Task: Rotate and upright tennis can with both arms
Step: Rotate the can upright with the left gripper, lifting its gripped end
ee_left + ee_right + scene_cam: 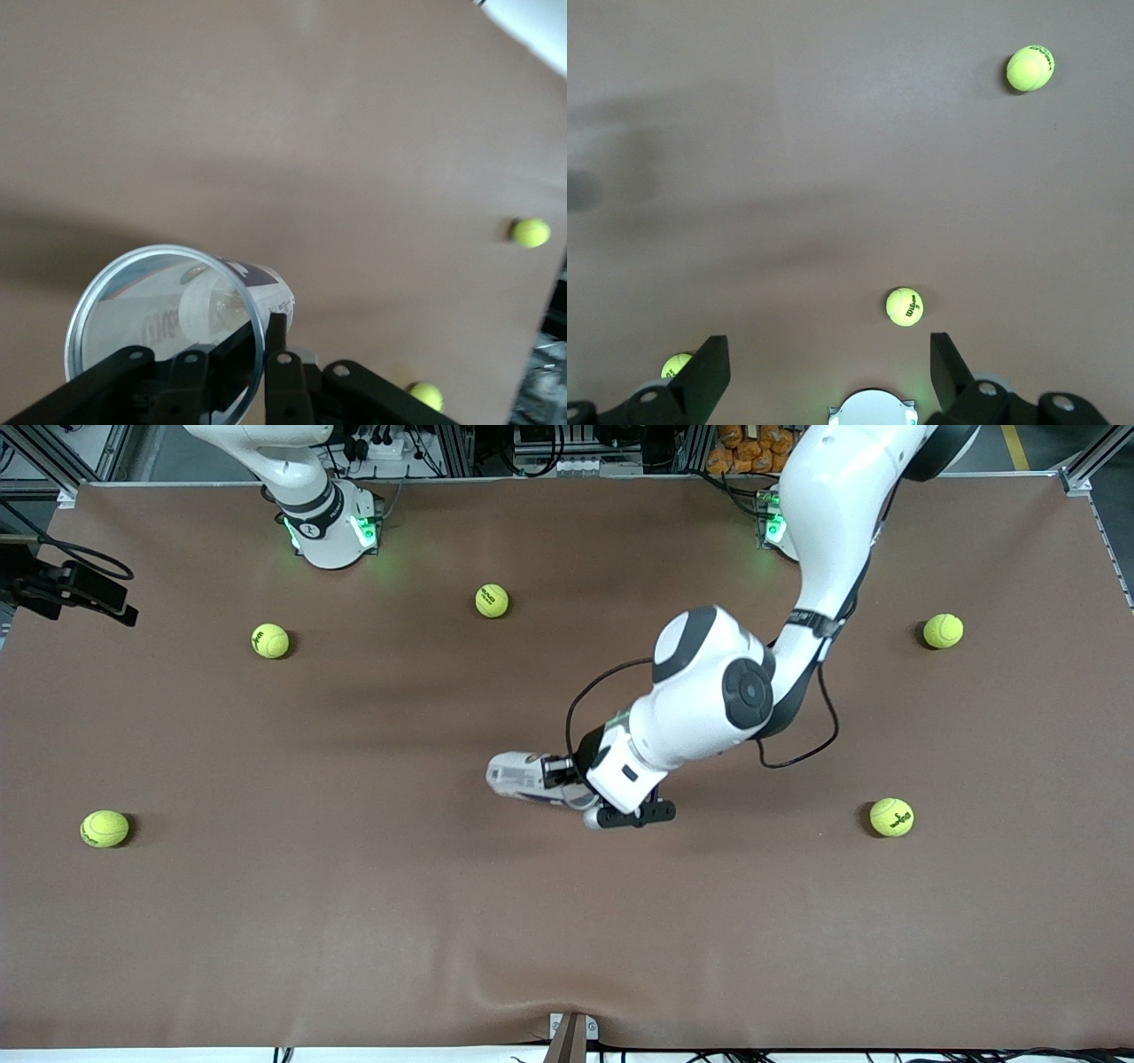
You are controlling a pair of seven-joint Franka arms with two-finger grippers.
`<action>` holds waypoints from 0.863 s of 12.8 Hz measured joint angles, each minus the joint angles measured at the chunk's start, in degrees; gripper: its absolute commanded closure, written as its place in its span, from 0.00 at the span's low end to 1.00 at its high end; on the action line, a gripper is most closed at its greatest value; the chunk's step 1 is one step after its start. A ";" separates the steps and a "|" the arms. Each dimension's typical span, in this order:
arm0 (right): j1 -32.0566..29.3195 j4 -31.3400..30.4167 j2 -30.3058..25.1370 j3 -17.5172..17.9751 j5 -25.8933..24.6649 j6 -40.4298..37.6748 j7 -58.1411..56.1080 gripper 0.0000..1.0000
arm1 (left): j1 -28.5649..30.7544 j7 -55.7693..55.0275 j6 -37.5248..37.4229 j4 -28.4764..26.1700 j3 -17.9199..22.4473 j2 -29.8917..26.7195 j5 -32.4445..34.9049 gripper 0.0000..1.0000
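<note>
Mid-table: slim clear-plastic tennis can (523, 777) with white and dark-blue label is pinched at its silver-rimmed open end by the left gripper (567, 772).
Right gripper (830, 365) is held spread above the brown table (354, 921), waiting; five yellow-green tennis balls (492, 600) are scattered around.

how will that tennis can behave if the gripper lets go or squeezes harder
The tennis can is held above the table; let go, it would fall and, being round, likely roll. It looks empty, so probably light. The left gripper pinches its thin clear wall at the rim, which may flex.
</note>
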 measured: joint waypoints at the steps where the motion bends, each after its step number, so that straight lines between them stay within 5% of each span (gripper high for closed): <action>1: 0.00 0.00 0.00 -0.09 0.00 0.00 0.00 0.00 | -0.18 -1.61 -1.52 -0.20 -0.03 -0.94 3.51 1.00; 8: 0.45 0.17 -0.07 0.56 0.02 0.12 -0.14 0.00 | -7.15 -10.64 -3.58 -0.93 0.12 -1.41 27.93 1.00; 11: 0.47 0.22 -0.10 0.85 0.06 0.30 -0.14 0.00 | -15.12 -10.97 -3.57 -1.01 6.47 0.30 32.81 1.00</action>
